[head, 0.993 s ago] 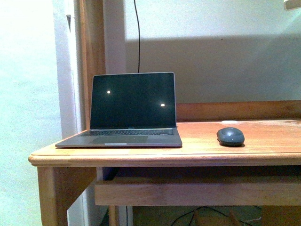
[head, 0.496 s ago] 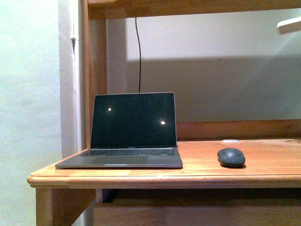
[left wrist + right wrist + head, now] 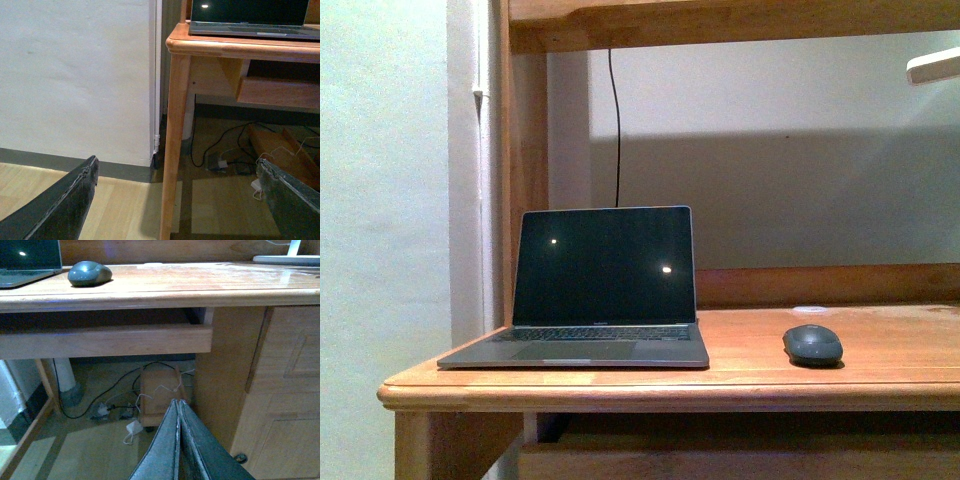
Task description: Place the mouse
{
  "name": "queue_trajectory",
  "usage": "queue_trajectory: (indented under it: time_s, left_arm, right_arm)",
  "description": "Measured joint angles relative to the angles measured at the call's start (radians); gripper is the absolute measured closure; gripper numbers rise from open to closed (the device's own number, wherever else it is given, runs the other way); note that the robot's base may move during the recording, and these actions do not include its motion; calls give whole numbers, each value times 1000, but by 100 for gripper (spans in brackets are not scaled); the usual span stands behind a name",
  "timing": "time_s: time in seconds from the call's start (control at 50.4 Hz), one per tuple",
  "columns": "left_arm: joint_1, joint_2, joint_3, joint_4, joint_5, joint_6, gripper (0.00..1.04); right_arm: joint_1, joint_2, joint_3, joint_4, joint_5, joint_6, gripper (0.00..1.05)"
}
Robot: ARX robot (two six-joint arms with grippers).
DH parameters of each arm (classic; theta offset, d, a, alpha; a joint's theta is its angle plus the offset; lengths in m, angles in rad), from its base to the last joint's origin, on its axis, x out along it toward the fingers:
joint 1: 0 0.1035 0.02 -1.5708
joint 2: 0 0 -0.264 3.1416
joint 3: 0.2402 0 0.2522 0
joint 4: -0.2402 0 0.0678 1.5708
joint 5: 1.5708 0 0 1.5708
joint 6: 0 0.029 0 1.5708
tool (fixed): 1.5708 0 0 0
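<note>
The dark grey mouse [image 3: 812, 345] lies on the wooden desk [image 3: 740, 380], to the right of the open laptop [image 3: 590, 290]. It also shows in the right wrist view, the mouse [image 3: 89, 273] resting on the desk top, well above and away from my right gripper [image 3: 178, 405], which hangs below desk height with its fingers pressed together and nothing between them. My left gripper [image 3: 177, 172] is open and empty, well above the floor in front of the desk's left end. Neither arm shows in the front view.
A white disc [image 3: 809, 310] lies behind the mouse. Under the desk are cables and a power adapter [image 3: 132, 427], a wooden box [image 3: 160, 395] and a drawer cabinet [image 3: 285, 380] at the right. A shelf [image 3: 720, 20] overhangs the desk. A wall [image 3: 75, 75] stands at the left.
The front view has risen: desk, laptop and mouse sit lower in the frame and the overhead shelf has come into sight. The mouse has not moved on the desk.
</note>
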Motion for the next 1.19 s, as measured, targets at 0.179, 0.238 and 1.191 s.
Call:
queue_trajectory:
  time_s: [0.179, 0.238, 1.191]
  left_arm:
    - [0, 0, 0, 0, 0, 0, 8]
    - [0, 0, 0, 0, 0, 0, 8]
    - [0, 0, 0, 0, 0, 0, 8]
  right_arm:
    - [0, -66, 0, -64, 0, 0, 102]
    - [0, -84, 0, -81, 0, 0, 102]
    - [1, -368, 0, -370, 3, -1, 95]
